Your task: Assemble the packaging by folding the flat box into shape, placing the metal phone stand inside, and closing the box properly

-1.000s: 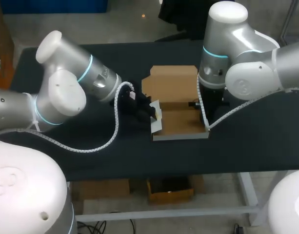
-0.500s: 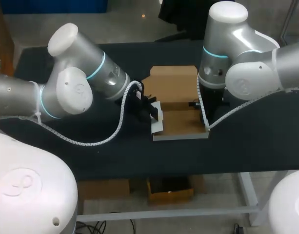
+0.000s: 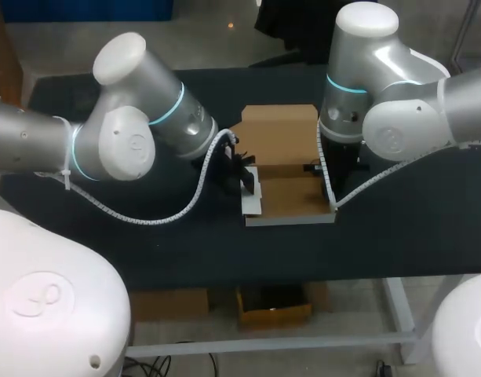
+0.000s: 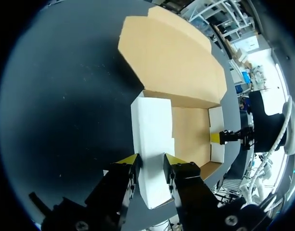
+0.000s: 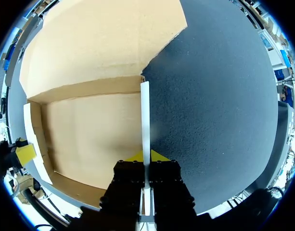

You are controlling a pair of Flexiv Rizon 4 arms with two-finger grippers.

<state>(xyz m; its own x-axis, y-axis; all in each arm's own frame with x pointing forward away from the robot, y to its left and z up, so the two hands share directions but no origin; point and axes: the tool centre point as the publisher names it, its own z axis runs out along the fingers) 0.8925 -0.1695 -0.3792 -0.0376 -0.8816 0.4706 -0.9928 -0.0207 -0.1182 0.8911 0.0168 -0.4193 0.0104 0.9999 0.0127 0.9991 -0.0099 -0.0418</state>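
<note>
The left gripper [image 4: 151,161] hangs part open. Its two yellow tips are apart, and the white left flap [image 4: 152,120] of the box [image 3: 287,196] lies in the gap between them. The flap is lifted off the table [image 3: 381,236] and leans at a tilt rather than standing straight.

The right gripper [image 5: 146,156] is closed thin on the box's right wall [image 5: 145,115], with one finger on each face. This wall stands upright and is seen edge-on along the fingers. The brown floor [image 5: 89,130] is on its inner side and the dark table on its outer side.

The table has a black, slightly grainy top. The left arm [image 3: 122,133] comes in over its left edge and the right arm [image 3: 381,102] over its right, each trailing a white coiled cable.

The box sits near the middle of the table, brown inside and white outside. Its lid [image 3: 275,133] lies open and flat towards the far edge. A low white front wall [image 3: 291,221] faces the near edge.
</note>
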